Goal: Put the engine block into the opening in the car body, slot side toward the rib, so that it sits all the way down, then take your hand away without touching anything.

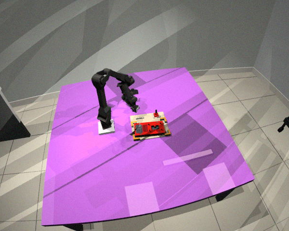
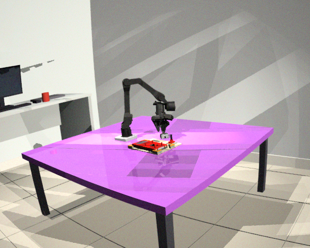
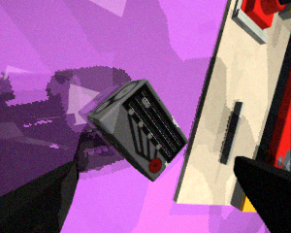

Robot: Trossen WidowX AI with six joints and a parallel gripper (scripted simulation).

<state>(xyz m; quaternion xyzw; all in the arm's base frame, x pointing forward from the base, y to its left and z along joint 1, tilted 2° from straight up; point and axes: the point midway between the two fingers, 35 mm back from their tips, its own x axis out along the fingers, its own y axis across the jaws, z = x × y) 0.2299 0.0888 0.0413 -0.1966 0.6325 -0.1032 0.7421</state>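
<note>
Wrist view: gripper (image 1: 133, 107) (image 2: 160, 131) (image 3: 158, 166) with its fingers spread wide apart, nothing between them; the fingers reach in from the lower corners of the picture. Beyond them, the engine block (image 1: 137, 109) (image 2: 164, 136) (image 3: 138, 128), grey, lies askew to the board; one face shows dark ribs and a red disc. It is outside the car body, on the table (image 1: 102, 173) (image 2: 109, 165) (image 3: 194, 29) as best I can judge; its corner comes close to the edge of the cream board (image 1: 147, 116) (image 2: 177, 144) (image 3: 199, 160), contact not resolvable.

On the board: a dark narrow bar (image 1: 139, 118) (image 3: 231, 133); the red car body (image 1: 146, 128) (image 2: 147, 144) (image 3: 288, 121), flat among yellow corner pieces; a red part with an upright black stem (image 1: 156, 115) (image 2: 171, 141) beside it.

The arm stands on a white base plate (image 1: 102, 132) (image 2: 119, 138); farther off, a pale desk (image 2: 70, 99) carries a monitor (image 2: 5, 82) and a red cup (image 2: 45, 96).
</note>
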